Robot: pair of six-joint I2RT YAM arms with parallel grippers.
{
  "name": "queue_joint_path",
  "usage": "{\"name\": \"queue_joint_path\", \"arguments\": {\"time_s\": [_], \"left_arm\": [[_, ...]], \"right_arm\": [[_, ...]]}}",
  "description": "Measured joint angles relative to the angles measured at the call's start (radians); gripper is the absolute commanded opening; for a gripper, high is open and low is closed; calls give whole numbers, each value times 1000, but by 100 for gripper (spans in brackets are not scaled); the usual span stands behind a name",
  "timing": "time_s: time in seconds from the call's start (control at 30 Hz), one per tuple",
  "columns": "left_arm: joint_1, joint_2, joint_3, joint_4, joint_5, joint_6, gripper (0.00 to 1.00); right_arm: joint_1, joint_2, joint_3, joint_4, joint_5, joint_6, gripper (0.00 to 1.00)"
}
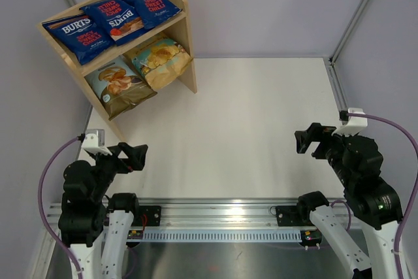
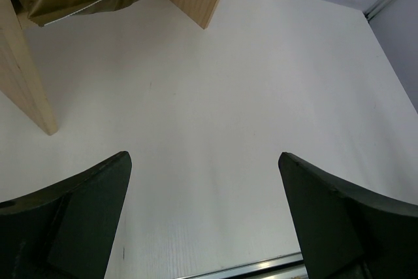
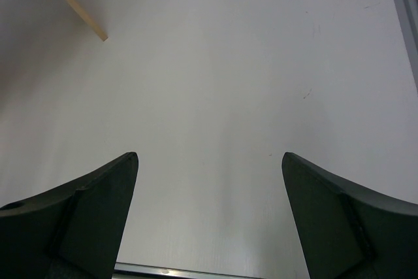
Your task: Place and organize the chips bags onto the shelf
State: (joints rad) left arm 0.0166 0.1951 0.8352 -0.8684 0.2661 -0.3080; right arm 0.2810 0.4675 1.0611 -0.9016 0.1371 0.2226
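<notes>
Chips bags [image 1: 112,17], all five, sit on the wooden shelf [image 1: 185,38] at the far-left corner of the table [image 1: 261,115]. Three dark blue ones lie side by side on the top tier. The olive bag [image 1: 119,87] and the yellow bag [image 1: 160,61] lean together on the lower tier, their ends poking past its front edge.

You have the white tabletop open from the shelf to the arms, bounded by walls [image 1: 261,11] at the left, far and right sides and by the metal rail [image 1: 215,217] at the near edge. Your left gripper [image 1: 134,156] hangs near the shelf's nearer side panel. Your right gripper [image 1: 304,140] is well apart from it, by the table's right edge. Both hold nothing, fingers spread wide.

Only the overhead camera shows the top tier. The left wrist camera catches the olive bag overhanging between the shelf's two side panels. The right wrist camera sees just a sliver of the shelf's base in its top-left corner, then bare table.
</notes>
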Motion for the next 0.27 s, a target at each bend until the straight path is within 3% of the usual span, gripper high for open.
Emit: {"name": "queue_joint_path", "arguments": {"time_s": [0.27], "left_arm": [[0,0,0,3,0,-6,99]], "right_arm": [[0,4,-7,6,0,1,100]]}}
